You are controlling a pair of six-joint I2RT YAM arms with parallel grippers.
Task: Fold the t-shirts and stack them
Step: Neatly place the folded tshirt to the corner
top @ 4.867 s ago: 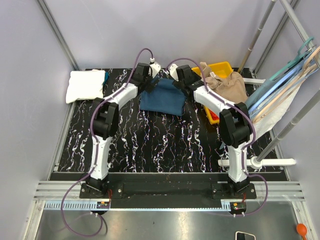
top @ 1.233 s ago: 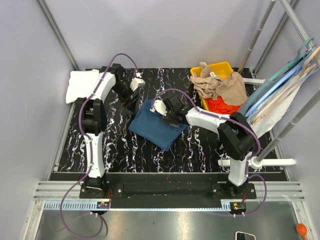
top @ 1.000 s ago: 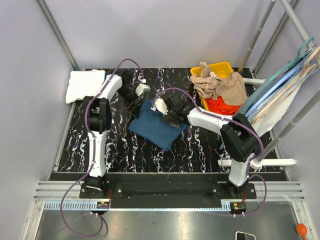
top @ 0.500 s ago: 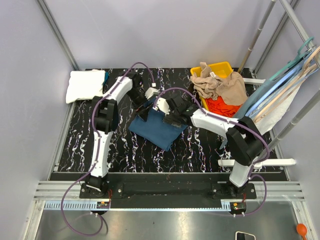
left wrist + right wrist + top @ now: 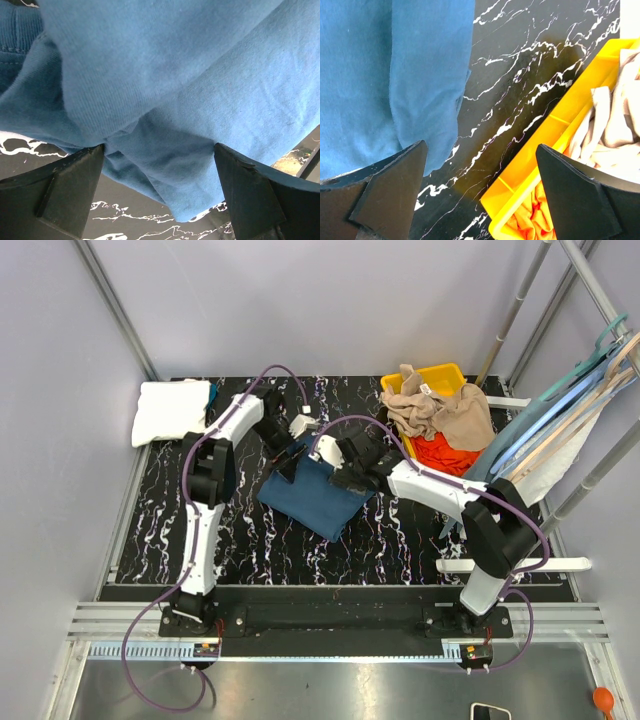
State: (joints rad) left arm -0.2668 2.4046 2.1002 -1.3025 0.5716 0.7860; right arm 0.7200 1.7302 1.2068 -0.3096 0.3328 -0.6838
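Blue t-shirt (image 5: pixel 315 498), folded, lies mid-surface (image 5: pixel 260 540) on black marbled top. From above, both arms hide its far edge. Left gripper (image 5: pixel 159 150) and right gripper (image 5: pixel 481 147) hang over it, jaws spread wide, gripping nothing. White t-shirt (image 5: pixel 170 410) sits far left.

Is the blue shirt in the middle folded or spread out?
Folded. The blue shirt lies as a compact rectangle, with layers overlapping in the left wrist view.
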